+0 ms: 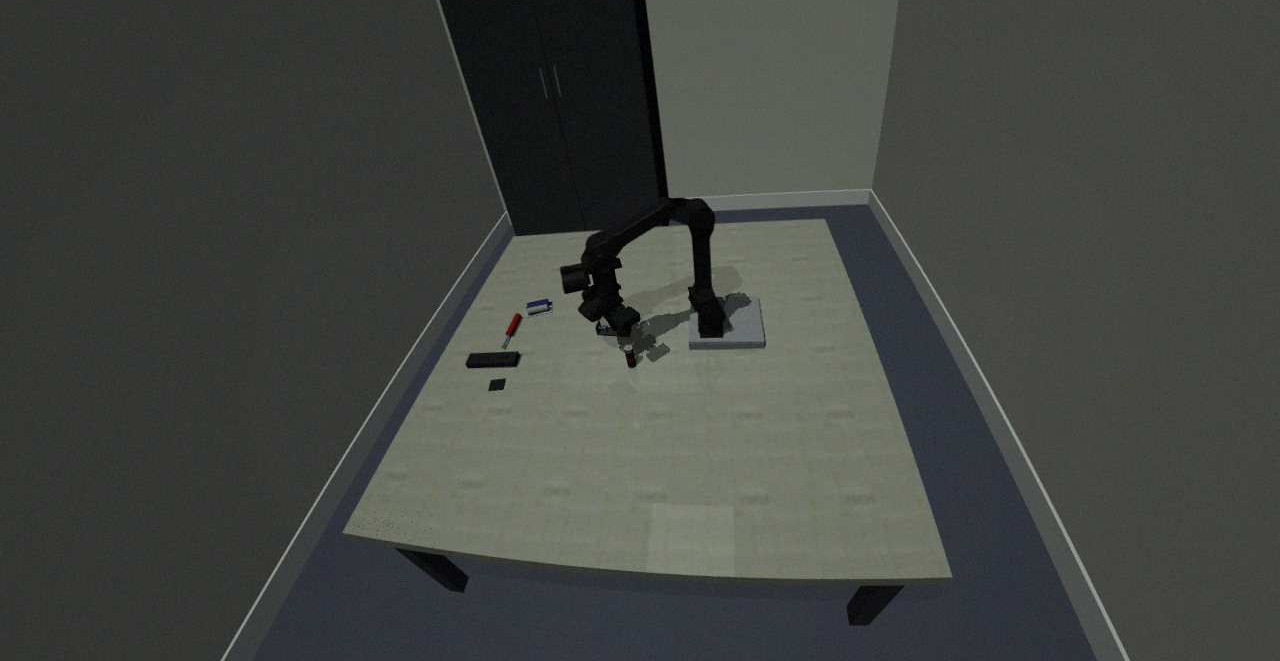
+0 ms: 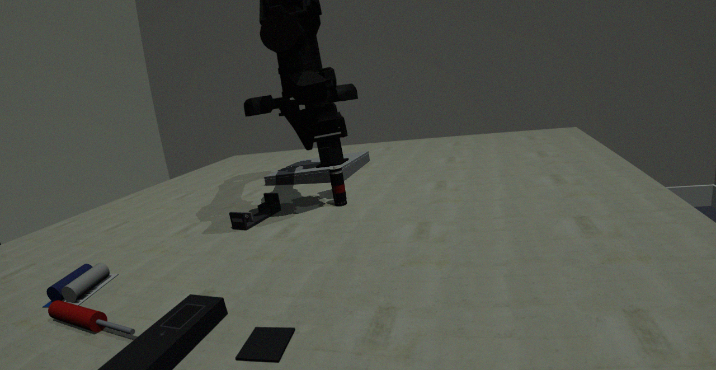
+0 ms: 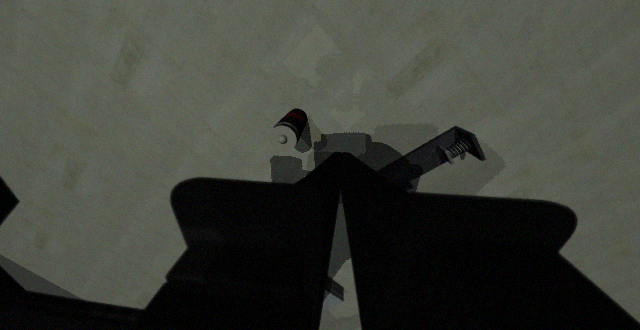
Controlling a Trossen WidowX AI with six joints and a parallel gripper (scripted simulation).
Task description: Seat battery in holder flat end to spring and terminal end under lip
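Observation:
The battery [image 1: 630,357] [image 2: 339,187] [image 3: 293,126], black with a red band, stands upright on the table with its terminal nub up. It is apart from the holder. The black holder [image 2: 244,218] [image 3: 436,152] lies empty on the table, its spring visible at one end in the wrist view. My gripper [image 1: 616,327] [image 2: 332,162] [image 3: 341,159] is shut on nothing, with the fingers together. It hangs low, pointing down, close above and just behind the battery, between the battery and the holder. In the top view the gripper hides most of the holder.
At the table's left lie a red-handled screwdriver [image 1: 512,324] [image 2: 75,314], a blue and a white cylinder [image 1: 538,306] [image 2: 82,279], a long black box [image 1: 492,359] [image 2: 170,325] and a small black plate [image 1: 496,384] [image 2: 265,343]. The arm's grey base plate [image 1: 747,330] [image 2: 359,159] sits behind the battery.

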